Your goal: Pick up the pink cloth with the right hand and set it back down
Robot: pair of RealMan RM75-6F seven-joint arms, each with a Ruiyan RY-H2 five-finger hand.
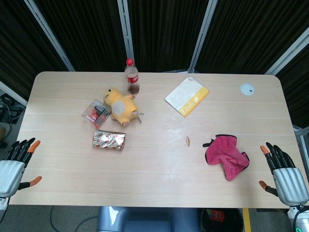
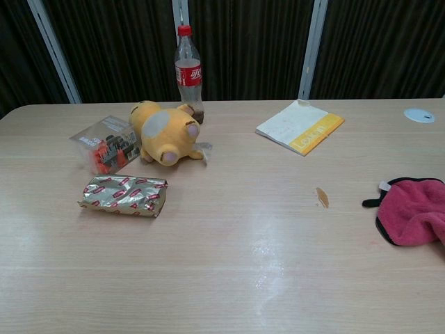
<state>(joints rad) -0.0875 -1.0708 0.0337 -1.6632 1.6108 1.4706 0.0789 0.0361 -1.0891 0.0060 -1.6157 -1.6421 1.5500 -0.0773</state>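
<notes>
The pink cloth lies crumpled on the table's right side, a black trim along its edge; in the chest view the pink cloth is cut off by the right border. My right hand hovers at the table's right front corner, to the right of the cloth and apart from it, fingers spread and holding nothing. At the left front corner my left hand is also spread and empty. Neither hand shows in the chest view.
A yellow plush toy, a cola bottle, a clear packet of small items and a shiny foil pack sit on the left half. A yellow-and-white booklet and a white disc lie toward the back right.
</notes>
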